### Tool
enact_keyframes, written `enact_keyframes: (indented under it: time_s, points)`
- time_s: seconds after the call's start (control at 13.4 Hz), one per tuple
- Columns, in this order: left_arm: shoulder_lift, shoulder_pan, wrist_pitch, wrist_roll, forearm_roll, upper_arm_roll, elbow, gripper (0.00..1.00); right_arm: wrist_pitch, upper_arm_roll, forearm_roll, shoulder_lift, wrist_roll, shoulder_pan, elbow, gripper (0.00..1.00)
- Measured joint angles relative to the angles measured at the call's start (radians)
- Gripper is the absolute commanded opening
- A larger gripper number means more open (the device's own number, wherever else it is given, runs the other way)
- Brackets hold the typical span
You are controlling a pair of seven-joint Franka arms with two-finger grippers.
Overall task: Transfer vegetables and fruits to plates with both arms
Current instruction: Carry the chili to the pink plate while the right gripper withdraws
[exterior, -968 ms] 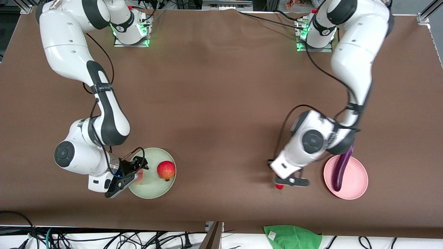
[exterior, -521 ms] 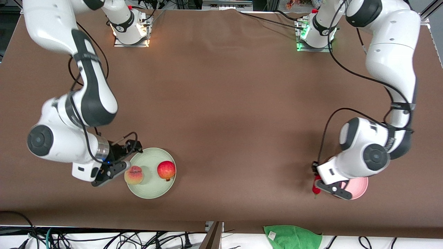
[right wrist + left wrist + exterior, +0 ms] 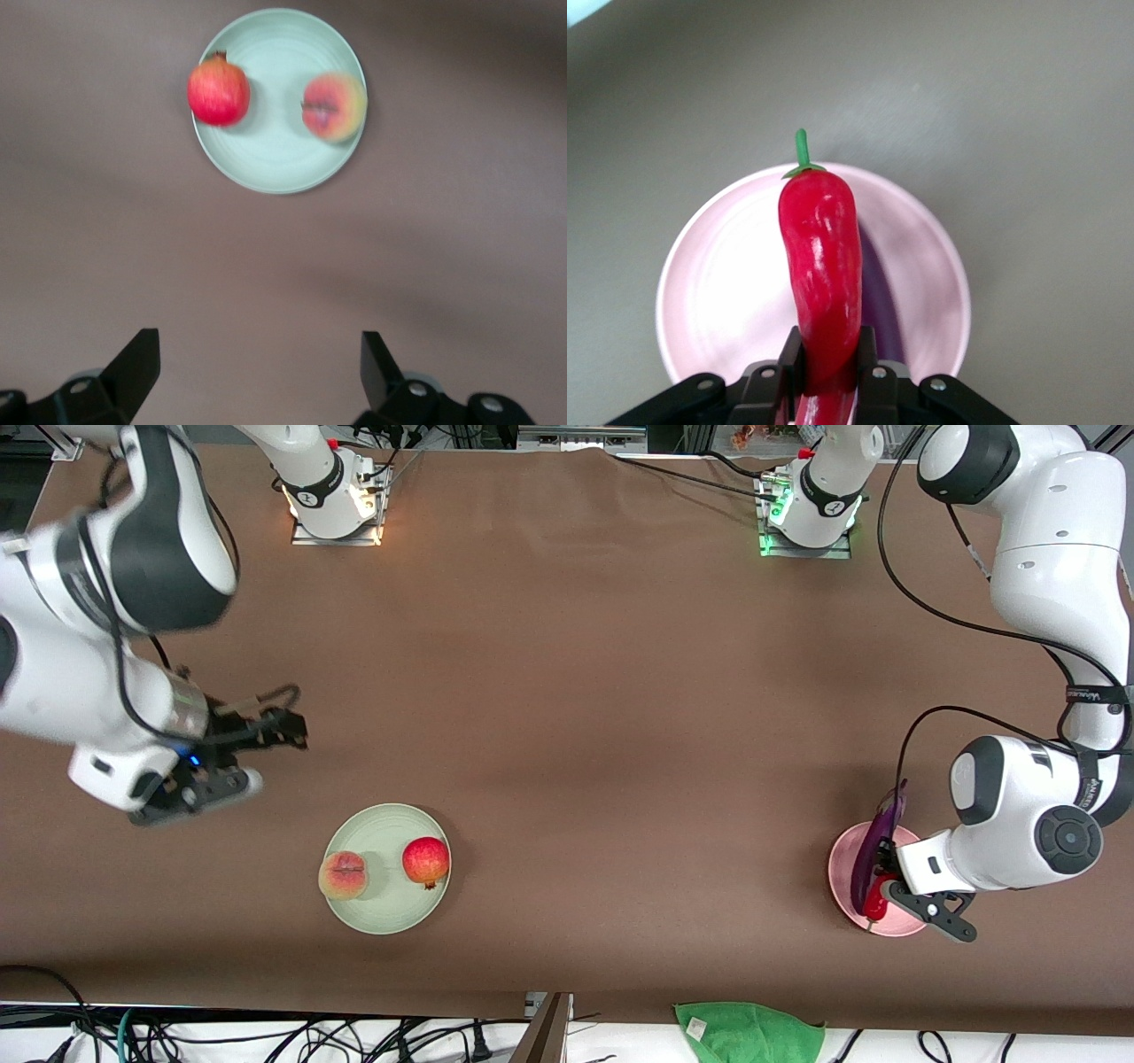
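Note:
The pale mint plate (image 3: 387, 908) holds the red pomegranate (image 3: 425, 861) and the yellow-pink peach (image 3: 343, 874). My right gripper (image 3: 261, 751) is open and empty, up over bare table on the side of that plate toward the right arm's base. Its wrist view shows the plate (image 3: 279, 155), the pomegranate (image 3: 218, 92) and the peach (image 3: 334, 106). My left gripper (image 3: 879, 887) is shut on the red chili pepper (image 3: 875, 905) over the pink plate (image 3: 838, 872). The purple eggplant (image 3: 873, 849) lies on that plate. The left wrist view shows the chili (image 3: 819, 257), the plate (image 3: 718, 292) and the eggplant (image 3: 879, 301).
A green cloth (image 3: 749, 1032) lies at the table's edge nearest the front camera, near the pink plate. Cables hang along that edge. The arm bases stand at the edge farthest from the camera.
My right gripper let go of the peach on the mint plate and pulled away toward its base. My left gripper carried the chili from the table over the pink plate.

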Motion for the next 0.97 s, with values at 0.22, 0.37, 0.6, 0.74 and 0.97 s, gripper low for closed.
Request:
enact_keyframes:
  time_s: [0.22,0.37,0.6,0.74,0.97]
  points:
    - [0.008,0.028,0.048,0.09,-0.105,0.037,-0.033,0.01,0.075,-0.005,-0.002,-0.232,0.006,0.0,-0.303,1.0]
    - [0.018,0.038,0.08,0.103,-0.157,0.05,-0.059,0.38,0.081,-0.007,-0.002,-0.302,0.006,0.0,-0.381,1.0]
    - [0.024,0.038,0.088,0.102,-0.171,0.05,-0.063,1.0,0.093,-0.012,-0.017,-0.307,-0.008,-0.003,-0.386,1.0]
    - [0.018,0.038,0.083,0.102,-0.187,0.049,-0.056,1.0,0.099,-0.013,-0.017,-0.306,-0.049,-0.003,-0.384,1.0]
    - [-0.023,0.025,0.007,0.048,-0.191,0.042,-0.034,1.0,0.078,-0.013,-0.017,-0.307,-0.063,-0.003,-0.37,1.0]
